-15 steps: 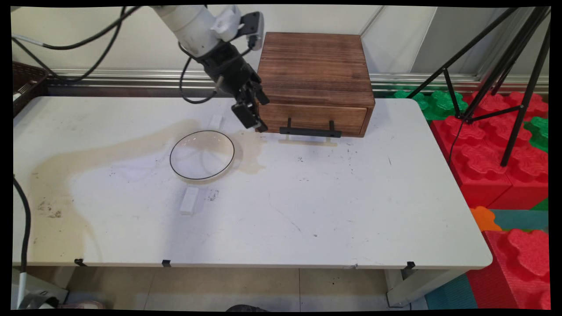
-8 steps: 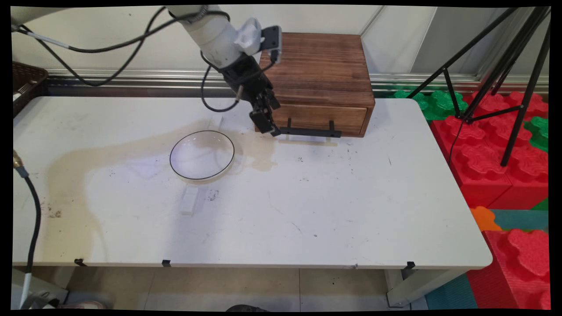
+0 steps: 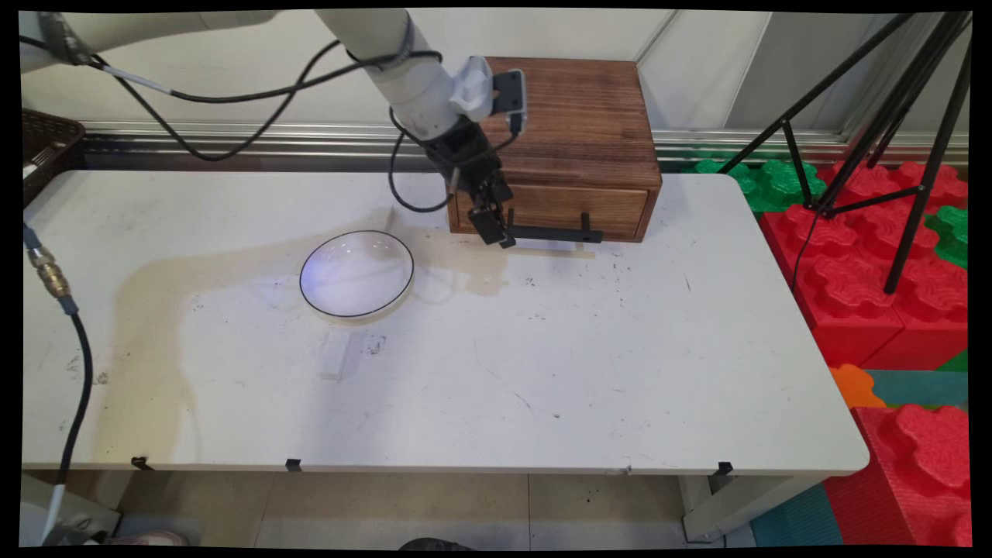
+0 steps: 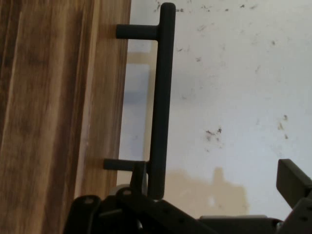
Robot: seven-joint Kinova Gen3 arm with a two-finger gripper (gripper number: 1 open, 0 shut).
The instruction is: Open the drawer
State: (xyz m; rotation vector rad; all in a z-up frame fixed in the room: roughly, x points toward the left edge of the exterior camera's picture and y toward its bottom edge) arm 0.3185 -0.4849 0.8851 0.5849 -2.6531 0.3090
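Note:
A brown wooden drawer box (image 3: 558, 132) stands at the table's back, with a black bar handle (image 3: 554, 232) on its shut drawer front (image 3: 570, 209). My gripper (image 3: 500, 236) is low at the handle's left end. In the hand view the handle (image 4: 163, 97) runs up the picture beside the wood (image 4: 53, 112). One finger (image 4: 139, 176) sits between the bar and the drawer front and the other finger (image 4: 292, 181) stands far out over the table. My gripper (image 4: 214, 180) is open around the bar's end, gripping nothing.
A clear round plate with a dark rim (image 3: 356, 273) lies left of the drawer, and a small white block (image 3: 335, 355) lies in front of it. A black tripod (image 3: 891, 116) and red and green foam blocks (image 3: 876, 271) stand off the table's right side.
The arm has swung right, carrying the gripper from the drawer box's front left corner to the left end of the drawer handle. Plate, block and drawer have not moved.

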